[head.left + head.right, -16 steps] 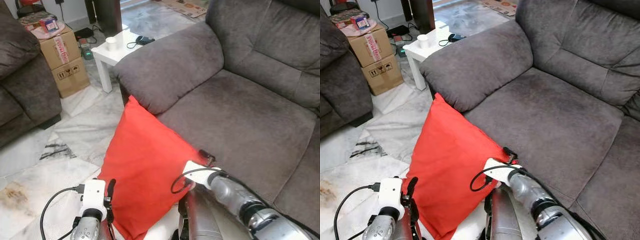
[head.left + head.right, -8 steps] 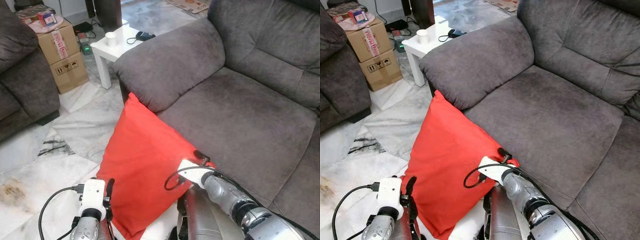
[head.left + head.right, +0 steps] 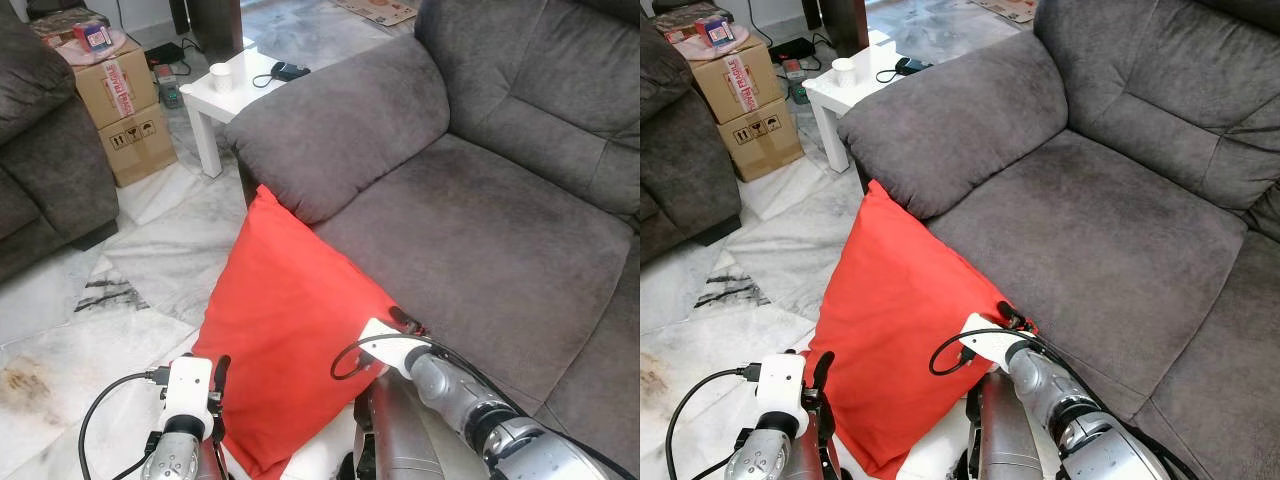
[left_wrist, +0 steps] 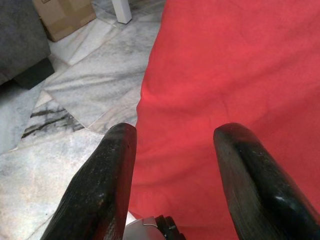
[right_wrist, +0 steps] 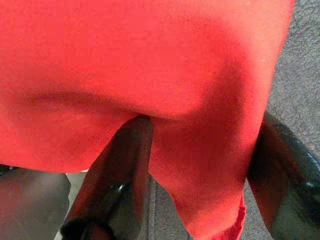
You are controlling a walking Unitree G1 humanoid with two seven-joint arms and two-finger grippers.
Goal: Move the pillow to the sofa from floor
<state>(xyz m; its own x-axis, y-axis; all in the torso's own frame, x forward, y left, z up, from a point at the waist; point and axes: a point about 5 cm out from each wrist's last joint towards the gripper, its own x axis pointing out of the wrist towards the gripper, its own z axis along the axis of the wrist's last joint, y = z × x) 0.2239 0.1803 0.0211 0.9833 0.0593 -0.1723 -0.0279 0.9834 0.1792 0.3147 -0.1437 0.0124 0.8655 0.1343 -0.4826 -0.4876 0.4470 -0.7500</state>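
Note:
A large red pillow [image 3: 290, 330] stands on edge on the marble floor, leaning against the front of the grey sofa [image 3: 480, 230]. My right gripper [image 3: 403, 322] is at the pillow's right corner by the seat edge. In the right wrist view the right gripper [image 5: 202, 132] is open, its fingers [image 5: 117, 175] spread around a fold of the red pillow [image 5: 125, 55]. My left gripper [image 3: 216, 385] is low by the pillow's left lower edge. It too is open [image 4: 175, 132], and the red pillow [image 4: 225, 65] lies just beyond its fingertips.
A white side table [image 3: 240, 85] with a cup [image 3: 219, 74] stands beside the sofa arm. Cardboard boxes [image 3: 125, 100] sit at the back left, next to a second dark sofa [image 3: 45, 170]. Marble floor [image 3: 130, 280] stretches to the left of the pillow.
The view has shifted slightly. My right gripper has stayed at the pillow's right corner, and the pillow still leans on the sofa front. The left gripper has not moved.

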